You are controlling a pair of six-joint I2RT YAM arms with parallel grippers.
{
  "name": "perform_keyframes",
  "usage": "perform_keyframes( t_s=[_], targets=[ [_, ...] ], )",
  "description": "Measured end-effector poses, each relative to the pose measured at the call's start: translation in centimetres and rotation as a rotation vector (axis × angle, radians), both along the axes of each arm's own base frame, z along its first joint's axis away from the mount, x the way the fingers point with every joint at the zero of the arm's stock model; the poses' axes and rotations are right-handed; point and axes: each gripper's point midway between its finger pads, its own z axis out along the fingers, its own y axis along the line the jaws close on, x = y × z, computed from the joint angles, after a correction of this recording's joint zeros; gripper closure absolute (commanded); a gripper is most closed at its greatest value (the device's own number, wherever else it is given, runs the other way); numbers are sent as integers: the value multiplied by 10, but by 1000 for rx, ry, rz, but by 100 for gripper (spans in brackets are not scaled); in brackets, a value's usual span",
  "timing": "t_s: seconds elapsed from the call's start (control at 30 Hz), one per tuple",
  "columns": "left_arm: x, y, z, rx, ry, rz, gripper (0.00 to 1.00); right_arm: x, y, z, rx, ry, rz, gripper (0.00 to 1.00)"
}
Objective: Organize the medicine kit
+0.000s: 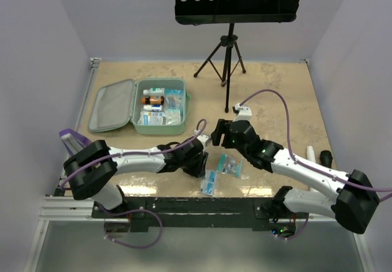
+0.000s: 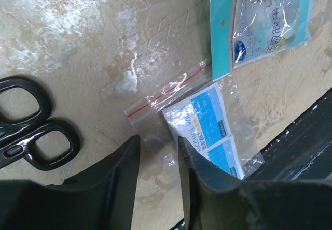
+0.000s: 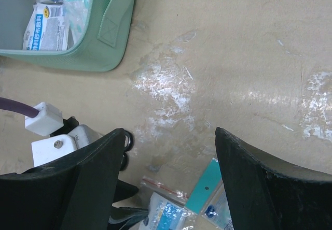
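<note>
The medicine kit (image 1: 111,105) lies open at the back left, a mint-green case whose tray holds several packets and a bottle; its wall (image 3: 104,38) shows in the right wrist view. A clear zip bag of alcohol wipes (image 2: 202,126) lies near the front edge. My left gripper (image 2: 158,139) is low over it, its jaws narrowly apart with the bag's clear corner between them. A teal tape packet (image 2: 264,17) lies just beyond. My right gripper (image 3: 170,131) hangs open above the table with nothing in it.
Black scissors (image 2: 36,131) lie left of the left gripper. A tripod stand (image 1: 225,57) rises at the back. A white tube (image 1: 311,152) and a small black object (image 1: 326,157) lie at the right. A purple holder (image 1: 72,138) stands at the left edge.
</note>
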Motion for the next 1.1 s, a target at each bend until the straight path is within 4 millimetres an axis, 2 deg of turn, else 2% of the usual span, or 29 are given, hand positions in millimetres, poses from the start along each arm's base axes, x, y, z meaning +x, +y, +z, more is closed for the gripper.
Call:
perform_keyframes(
  t_s=[0.17,0.33,0.43,0.5,0.57,0.63,0.73,0.87,1.0,1.1],
  targets=[
    [-2,0,-2,2,9,-10,77,-1,-2,-2,-3,2,-1,24],
    [-3,4,-4,23,12,-8,100,-2,-1,-2,-1,4,4,24],
    [-1,9,-3,37,0,0,100,-2,-1,-2,0,4,3,22],
    [3,13,0,45,-16,16,94,-2,-1,-3,0,8,-4,19],
    [9,17,7,47,-43,38,83,-1,-3,-8,-11,21,-20,17],
    [16,20,21,30,-88,68,73,0,-6,-18,-40,51,-44,16],
    [30,22,48,-26,-169,118,65,0,-11,-36,-87,100,-75,14],
    [47,29,87,-120,-282,210,63,0,-26,-64,-145,185,-123,15],
    [55,39,102,-171,-343,273,62,-3,-42,-81,-182,262,-166,16],
    [58,46,105,-180,-371,301,62,-10,-46,-83,-201,301,-172,16]
  ],
)
